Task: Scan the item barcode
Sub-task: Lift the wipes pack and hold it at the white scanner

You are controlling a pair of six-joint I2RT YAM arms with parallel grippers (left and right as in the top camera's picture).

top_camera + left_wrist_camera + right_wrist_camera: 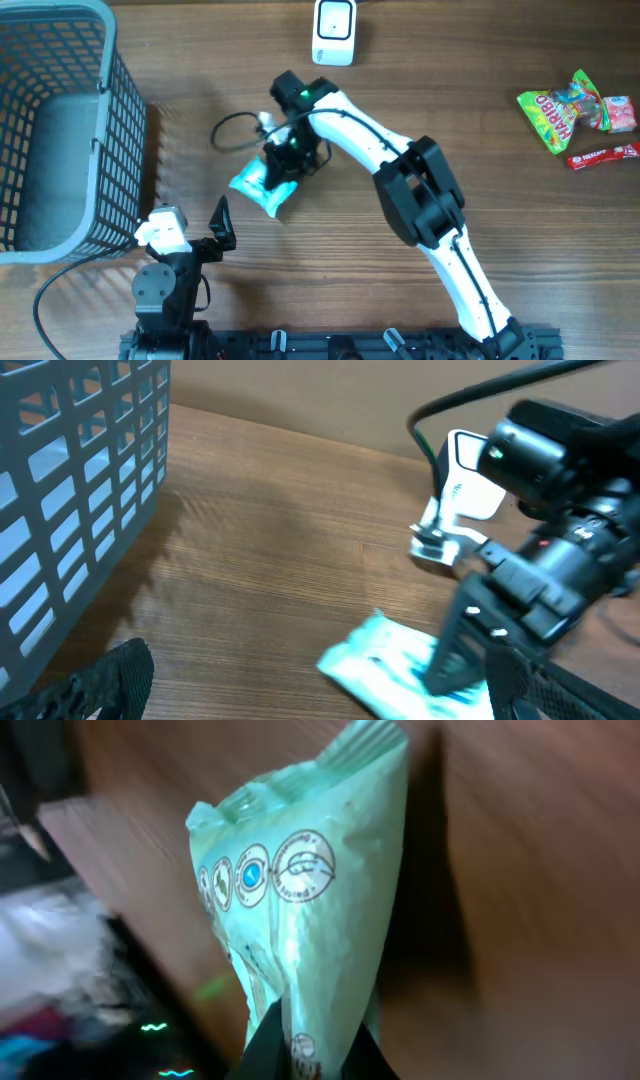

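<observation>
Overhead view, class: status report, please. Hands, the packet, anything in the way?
Right hand shut on teal packet. Left hand open, near basket. Black cable loops beside packet; white scanner further on.

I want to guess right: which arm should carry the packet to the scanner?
Right. The right fingers are shut on the blue packet, near the white scanner. The left fingers sit open and empty by the basket.

Packet (262, 188) pale teal-green, round emblems; basket (125, 110) grey grid; table (480, 90) brown woodgrain; scanner (334, 32) white; candy bag (555, 115) green-yellow.
</observation>
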